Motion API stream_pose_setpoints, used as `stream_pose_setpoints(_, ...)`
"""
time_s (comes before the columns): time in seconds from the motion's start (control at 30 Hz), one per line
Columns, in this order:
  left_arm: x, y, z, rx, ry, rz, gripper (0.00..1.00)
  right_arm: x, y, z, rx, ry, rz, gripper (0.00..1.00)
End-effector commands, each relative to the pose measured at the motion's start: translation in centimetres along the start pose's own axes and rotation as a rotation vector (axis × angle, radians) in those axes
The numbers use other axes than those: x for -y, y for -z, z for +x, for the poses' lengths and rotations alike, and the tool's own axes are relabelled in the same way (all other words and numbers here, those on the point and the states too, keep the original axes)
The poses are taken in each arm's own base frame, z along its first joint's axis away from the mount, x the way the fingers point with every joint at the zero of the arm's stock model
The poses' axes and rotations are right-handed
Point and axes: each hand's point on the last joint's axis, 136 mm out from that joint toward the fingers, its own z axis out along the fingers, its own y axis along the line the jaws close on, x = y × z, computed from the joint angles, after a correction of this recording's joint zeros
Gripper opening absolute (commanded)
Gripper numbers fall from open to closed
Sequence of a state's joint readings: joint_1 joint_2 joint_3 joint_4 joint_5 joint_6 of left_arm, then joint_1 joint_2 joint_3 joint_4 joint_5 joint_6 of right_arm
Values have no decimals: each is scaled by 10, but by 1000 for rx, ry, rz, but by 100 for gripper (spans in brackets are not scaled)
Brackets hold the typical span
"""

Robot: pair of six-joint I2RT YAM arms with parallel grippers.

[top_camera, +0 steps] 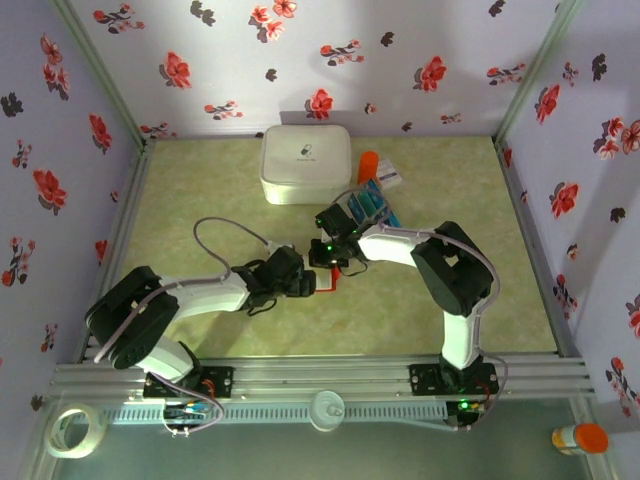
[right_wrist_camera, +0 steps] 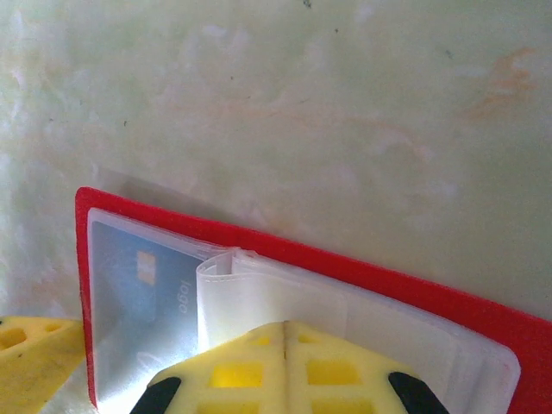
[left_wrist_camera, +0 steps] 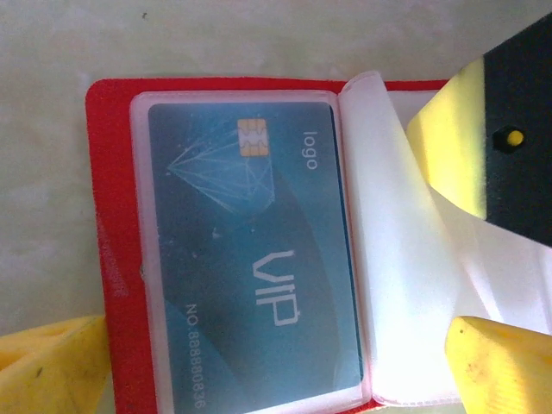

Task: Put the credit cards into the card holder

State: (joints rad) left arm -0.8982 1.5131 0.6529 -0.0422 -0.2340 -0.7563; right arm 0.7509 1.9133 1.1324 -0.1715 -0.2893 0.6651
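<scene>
The card holder (left_wrist_camera: 108,216) lies open and flat on the table, red with clear sleeves; in the top view it is a red patch (top_camera: 328,284) between the two arms. One teal credit card (left_wrist_camera: 250,259) marked VIP sits inside its left sleeve. More credit cards (top_camera: 368,207) lie in rows behind the right arm. My left gripper (left_wrist_camera: 276,371) hovers open over the sleeved card, one yellow fingertip on each side. My right gripper (right_wrist_camera: 285,326) is shut, its joined tips resting on the folded translucent sleeves (right_wrist_camera: 259,293) of the right page.
A big white rounded box (top_camera: 305,163) stands at the back, with an orange-capped item (top_camera: 368,160) and a white packet (top_camera: 390,178) beside it. Flowered walls close three sides. A tape roll (top_camera: 78,428) and an orange-capped bottle (top_camera: 580,438) lie beyond the front rail.
</scene>
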Motion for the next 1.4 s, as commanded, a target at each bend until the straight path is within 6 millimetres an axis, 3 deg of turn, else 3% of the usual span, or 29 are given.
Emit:
stream_pose_setpoints(0.0, -7, -6, 12, -10, 6, -20, 97, 8, -12, 15, -51, -22, 19, 6)
stream_pose_setpoints(0.43, -16, -12, 23, -27, 0, -44, 80, -5, -2, 6, -31, -12, -2, 10)
stream_pose_setpoints(0.67, -17, -11, 24, -26, 0, -43, 79, -7, 20, -7, 36, -29, -18, 33)
stream_pose_setpoints(0.87, -16, -11, 24, -25, 1, -38, 78, 2, 21, -3, 50, -55, -7, 43)
stream_pose_setpoints(1.17, -16, -11, 24, -26, -2, -36, 78, 8, 13, 2, 41, -85, -12, 48)
stream_pose_setpoints(1.37, -15, -9, 22, -20, 3, -32, 79, -7, 11, 2, 19, -79, -83, 46)
